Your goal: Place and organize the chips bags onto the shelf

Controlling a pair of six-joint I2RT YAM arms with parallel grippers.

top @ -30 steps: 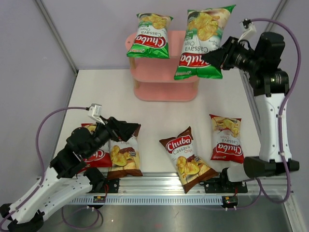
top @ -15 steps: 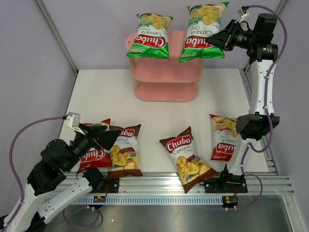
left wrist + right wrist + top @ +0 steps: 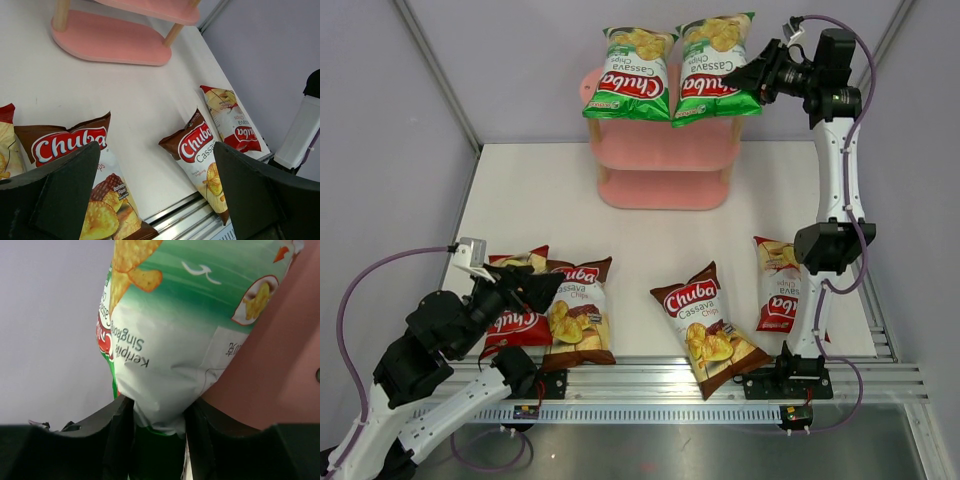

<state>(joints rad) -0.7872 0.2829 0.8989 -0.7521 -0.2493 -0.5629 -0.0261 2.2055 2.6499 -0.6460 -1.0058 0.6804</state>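
The pink shelf stands at the back of the table. One green bag lies on its top board. My right gripper is opening around a second green bag on the top board beside the first. In the right wrist view that bag's edge is between the gripper's fingers, beside the pink board. My left gripper is open and empty above a red bag and a brown bag. Another brown bag and another red bag lie at the near right.
A metal rail runs along the table's near edge. Lilac walls close in the left, back and right sides. The right arm's lower link stands over the right red bag. The left wrist view shows the shelf's lower board.
My right gripper has carried the green bag left and set it on the top board beside the first green bag. My left arm has drawn back toward the near left.
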